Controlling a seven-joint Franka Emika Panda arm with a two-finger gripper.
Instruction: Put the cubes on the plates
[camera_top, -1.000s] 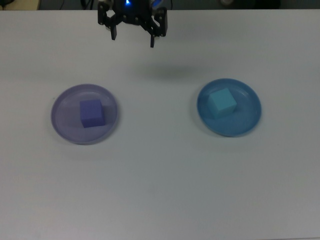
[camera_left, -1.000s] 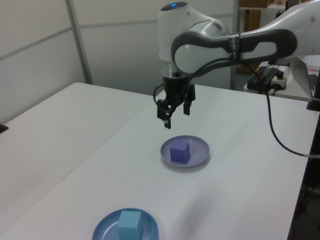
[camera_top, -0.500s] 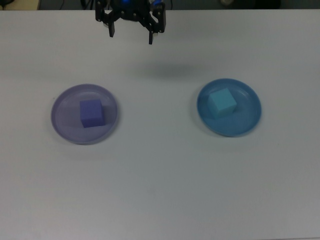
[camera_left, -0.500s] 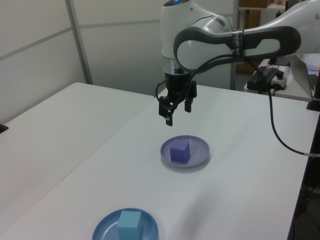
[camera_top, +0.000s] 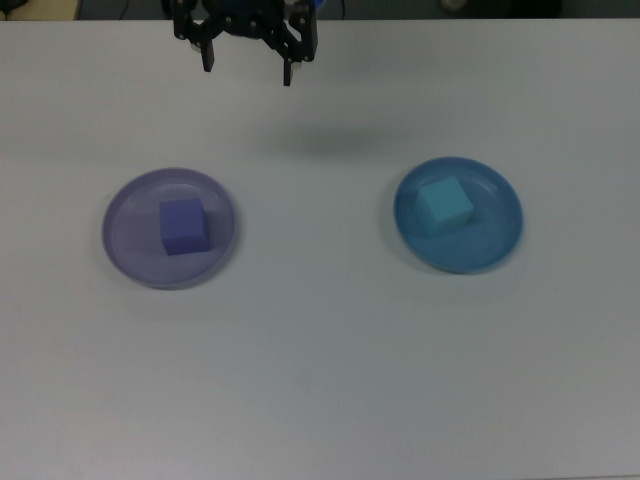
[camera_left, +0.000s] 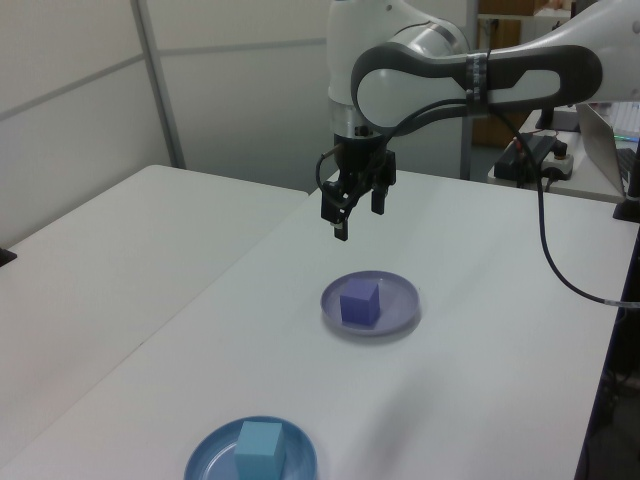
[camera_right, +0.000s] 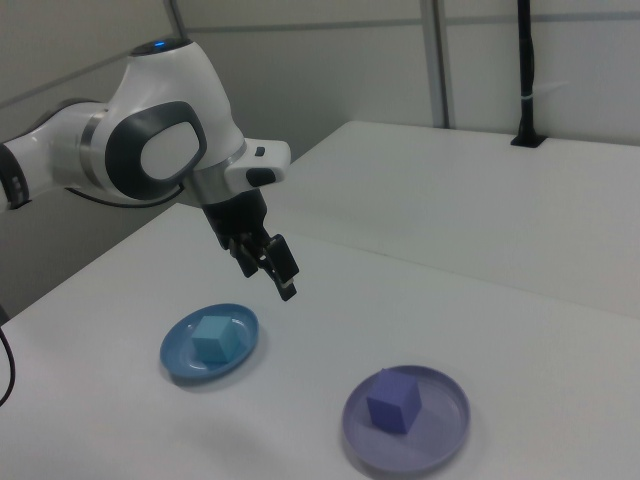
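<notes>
The small matte purple cube (camera_top: 184, 226) sits inside the pale lavender round plastic plate (camera_top: 130, 250), and the light turquoise cube (camera_top: 444, 206) sits inside the medium blue round plate (camera_top: 500, 245), the two plates well apart on the white table (camera_top: 320, 380). The black two-finger claw (camera_top: 247, 62) hangs above the table, spread and seemingly empty, nearer the lavender plate

A white tabletop (camera_left: 120, 300) fills the room's middle. Pale wall panels (camera_left: 230, 90) with grey metal posts (camera_left: 158, 85) stand behind it; a side desk (camera_left: 560, 170) carries cables in the left view.
</notes>
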